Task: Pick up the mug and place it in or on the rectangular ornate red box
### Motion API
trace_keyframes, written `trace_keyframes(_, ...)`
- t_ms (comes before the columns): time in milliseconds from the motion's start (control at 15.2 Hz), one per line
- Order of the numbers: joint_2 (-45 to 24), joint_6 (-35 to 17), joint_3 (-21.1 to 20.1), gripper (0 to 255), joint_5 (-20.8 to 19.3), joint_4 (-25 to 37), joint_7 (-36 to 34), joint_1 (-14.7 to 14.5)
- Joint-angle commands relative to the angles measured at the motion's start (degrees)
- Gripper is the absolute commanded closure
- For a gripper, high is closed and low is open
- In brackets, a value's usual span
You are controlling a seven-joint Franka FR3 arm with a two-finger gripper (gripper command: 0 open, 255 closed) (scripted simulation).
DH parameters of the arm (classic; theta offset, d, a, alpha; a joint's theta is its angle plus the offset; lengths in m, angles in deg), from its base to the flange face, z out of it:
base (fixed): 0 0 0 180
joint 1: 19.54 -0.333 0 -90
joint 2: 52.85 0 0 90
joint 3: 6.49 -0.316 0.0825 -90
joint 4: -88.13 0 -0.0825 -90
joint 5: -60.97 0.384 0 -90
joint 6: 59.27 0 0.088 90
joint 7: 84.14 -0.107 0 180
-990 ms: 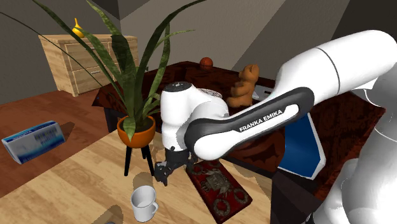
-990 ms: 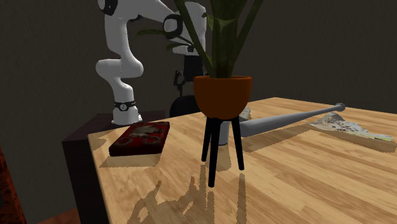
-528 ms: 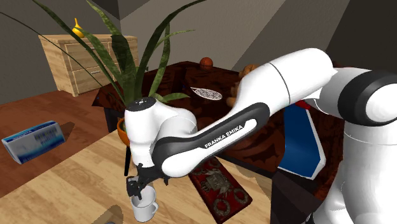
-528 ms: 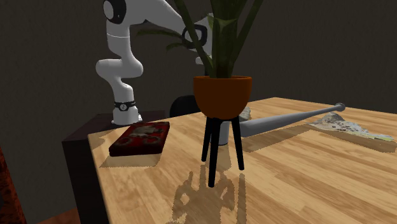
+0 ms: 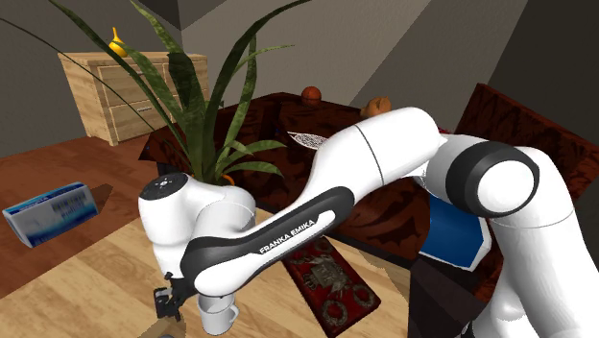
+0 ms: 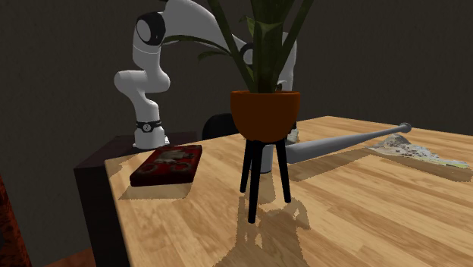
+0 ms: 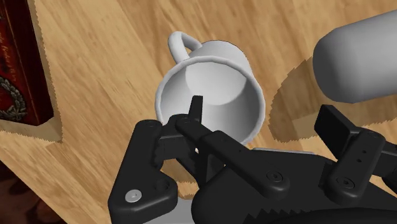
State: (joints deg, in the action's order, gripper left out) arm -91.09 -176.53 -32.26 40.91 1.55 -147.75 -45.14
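Mug near box, both on table

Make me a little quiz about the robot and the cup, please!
1. True or false: the mug is sitting on top of the red box.
2. Which thing stands up on thin black legs? A) the plant pot B) the mug C) the red box
3. Fill in the gap: the fingers of the gripper stand apart around the mug's rim, so the gripper is ____.

Key: 1 false, the mug stands on the wooden table beside the box. 2 A. 3 open.
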Motion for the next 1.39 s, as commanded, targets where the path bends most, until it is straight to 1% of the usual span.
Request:
trace_keyframes(0, -0.94, -0.79, 0.31, 0, -0.4, 0.13, -0.17, -0.18)
trace_keyframes(264, -2.56, -3.31, 0.91, 0, -1.2, -0.87, -0.65, -0.34)
trace_keyframes(792, -2.56, -3.31, 0.91, 0, -1.2, -0.86, -0.65, -0.34)
trace_keyframes(858, -2.56, -3.31, 0.91, 255, -1.2, -0.86, -0.65, -0.34)
trace_keyframes(1320, -2.56, -3.31, 0.91, 255, -1.2, -0.87, -0.65, -0.34)
